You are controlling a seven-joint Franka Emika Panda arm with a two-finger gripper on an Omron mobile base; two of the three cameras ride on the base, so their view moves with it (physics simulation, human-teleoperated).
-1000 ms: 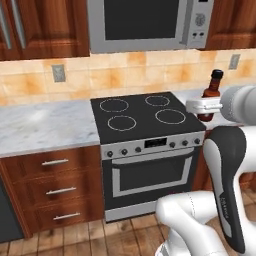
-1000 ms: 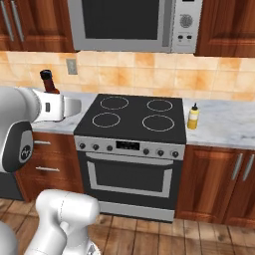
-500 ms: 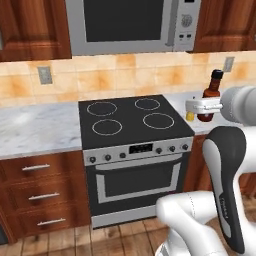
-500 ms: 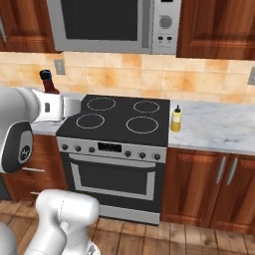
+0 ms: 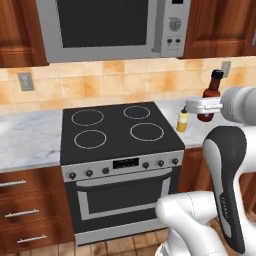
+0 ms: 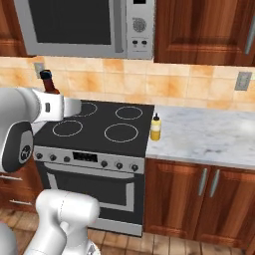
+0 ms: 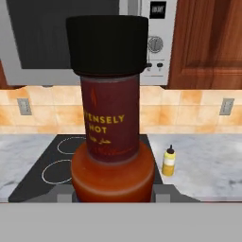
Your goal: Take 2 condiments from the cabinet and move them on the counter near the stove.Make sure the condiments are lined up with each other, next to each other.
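I am holding the red-brown sauce bottle upright in my gripper, jaws clamped on its lower body, its dark cap pointing up. In the left base view the bottle is hanging in the air above the counter to the right of the stove, with the tiled wall behind it. In the right base view the same bottle is showing behind my forearm, over the left part of the cooktop as that camera sees it.

The yellow squeeze bottle is standing upright on the marbled counter just beside the stove's right edge, dark nozzle up. It is also showing in the right base view and, small, in the hand view, to the right of the bottle I am carrying and well below it.

The microwave is hanging above the stove, and the wood wall cabinet is sitting to its right.
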